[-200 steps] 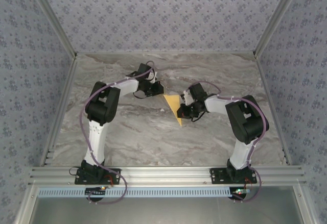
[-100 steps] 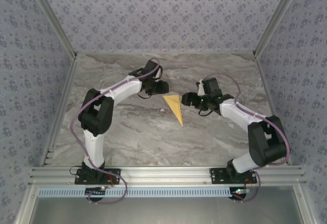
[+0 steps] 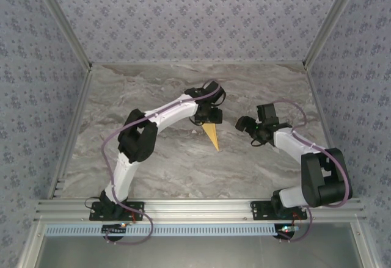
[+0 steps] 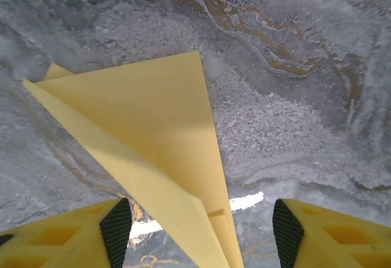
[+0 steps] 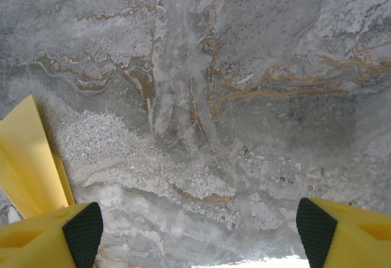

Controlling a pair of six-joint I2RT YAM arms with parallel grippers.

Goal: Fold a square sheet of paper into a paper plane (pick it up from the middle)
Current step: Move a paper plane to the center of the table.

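The paper plane (image 3: 212, 135) is a narrow yellow-orange dart lying flat on the marble, its tip pointing toward the arms. No unfolded square sheet of paper is in sight. My left gripper (image 3: 206, 119) hangs over the dart's wide far end. In the left wrist view the folded paper (image 4: 153, 115) runs down between the open fingers (image 4: 116, 231) without touching either pad. My right gripper (image 3: 243, 123) is open to the right of the dart, apart from it. In the right wrist view the paper's edge (image 5: 27, 152) shows at far left, beside the left finger (image 5: 82, 231).
The grey marble table (image 3: 159, 158) is bounded by aluminium rails at the front (image 3: 195, 207) and patterned walls (image 3: 195, 18) on three sides. Both arms arch inward, and their elbows (image 3: 139, 140) (image 3: 324, 179) stand over the near half of the table.
The left arm has swung right until its gripper covers the dart's wide end. The right gripper has drawn back to the right, off the paper. The dart has stayed in place.
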